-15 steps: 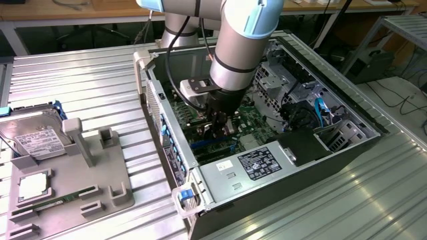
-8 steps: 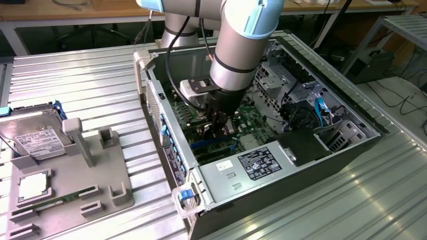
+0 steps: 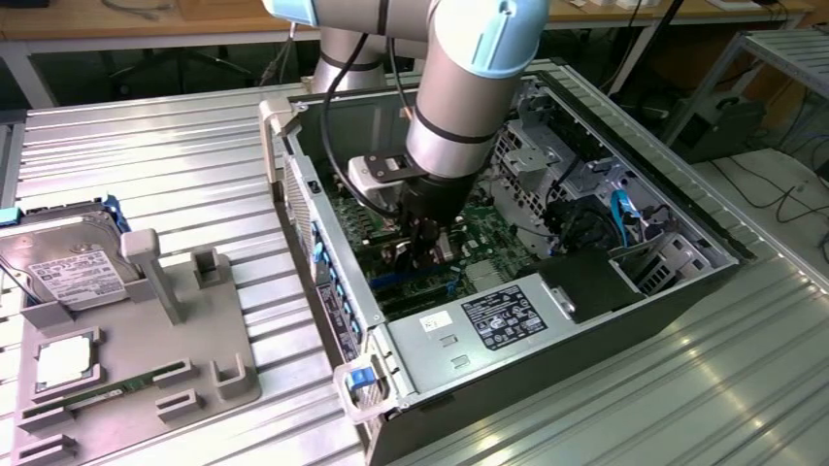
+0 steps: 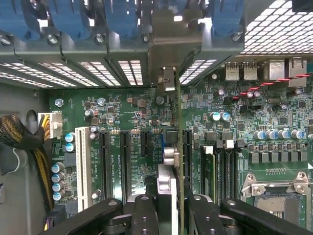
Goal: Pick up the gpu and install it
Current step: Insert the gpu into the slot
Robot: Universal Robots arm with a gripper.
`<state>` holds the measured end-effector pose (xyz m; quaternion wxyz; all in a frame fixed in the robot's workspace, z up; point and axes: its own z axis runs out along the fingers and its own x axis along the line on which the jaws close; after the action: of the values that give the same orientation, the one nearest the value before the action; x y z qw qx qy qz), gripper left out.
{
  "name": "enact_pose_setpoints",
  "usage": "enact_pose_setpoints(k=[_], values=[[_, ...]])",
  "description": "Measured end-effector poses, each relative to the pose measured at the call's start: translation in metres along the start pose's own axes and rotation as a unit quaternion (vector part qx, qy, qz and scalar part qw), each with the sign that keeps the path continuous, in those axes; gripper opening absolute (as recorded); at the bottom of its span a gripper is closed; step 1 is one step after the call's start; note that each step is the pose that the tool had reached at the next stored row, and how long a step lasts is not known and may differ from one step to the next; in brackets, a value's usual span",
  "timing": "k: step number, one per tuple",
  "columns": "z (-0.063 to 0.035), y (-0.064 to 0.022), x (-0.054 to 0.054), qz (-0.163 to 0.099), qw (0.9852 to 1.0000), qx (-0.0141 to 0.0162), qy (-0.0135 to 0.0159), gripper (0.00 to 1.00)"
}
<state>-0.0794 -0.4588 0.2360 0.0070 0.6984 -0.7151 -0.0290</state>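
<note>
While I am reaching down into the open computer case [image 3: 518, 349], my gripper [image 3: 425, 254] is closing its jaws on the gpu [image 4: 178, 147], holding the card edge-on and upright over the green motherboard [image 4: 127, 117]. In the wrist view the thin board is standing between my 2 black fingers [image 4: 144, 215], its silvery bracket [image 4: 168, 58] lying against the slotted back wall of the case, among the blue slot clips [image 4: 68, 19]. Whether the card's lower edge is sitting in a black expansion slot [image 4: 125, 161] I cannot tell.

The case is lying on its side on a table of ribbed metal slats [image 3: 169, 165], its power supply [image 3: 499, 325] with a dark label facing up. On the exterior view's left, a grey holder tray [image 3: 143, 359] is resting on the same slats, carrying a silver hard drive [image 3: 72, 277] with a white label and a narrow green memory stick [image 3: 97, 398]. Behind the table a wooden bench [image 3: 104, 24] is running along the room, and on the exterior view's right cables [image 3: 778, 194] are trailing over a pale floor.
</note>
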Motion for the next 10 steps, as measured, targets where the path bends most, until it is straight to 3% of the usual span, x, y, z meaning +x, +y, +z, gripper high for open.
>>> enact_pose_setpoints(k=[10], values=[[0.005, 0.0007, 0.0002, 0.0, 1.0, -0.0001, -0.0003, 0.29]])
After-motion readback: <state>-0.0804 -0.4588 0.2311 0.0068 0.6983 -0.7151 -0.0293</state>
